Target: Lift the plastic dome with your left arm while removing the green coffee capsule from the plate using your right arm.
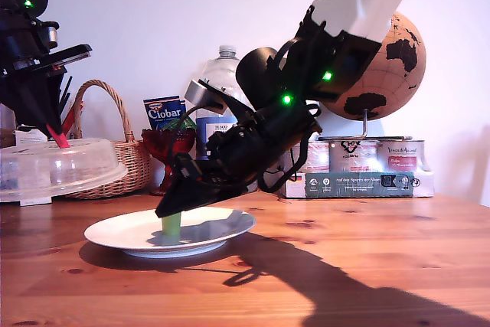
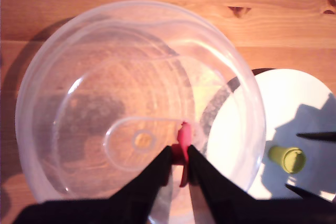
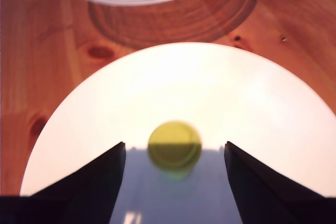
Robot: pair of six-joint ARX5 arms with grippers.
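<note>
Overhead, my first claw (image 2: 179, 165) pinches the plastic dome (image 2: 105, 93); my second claw (image 3: 175, 156) slants down, spread around the green coffee capsule (image 3: 174, 147).

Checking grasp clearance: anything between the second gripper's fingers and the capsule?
Nothing: in the second wrist view my second gripper is open around the green coffee capsule, with only bare plate in the gaps.

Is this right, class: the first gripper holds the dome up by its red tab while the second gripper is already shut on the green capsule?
Not quite. In the second wrist view my second gripper is open, its jaws either side of the green capsule. My first gripper does hold the dome by its red tab.
</note>
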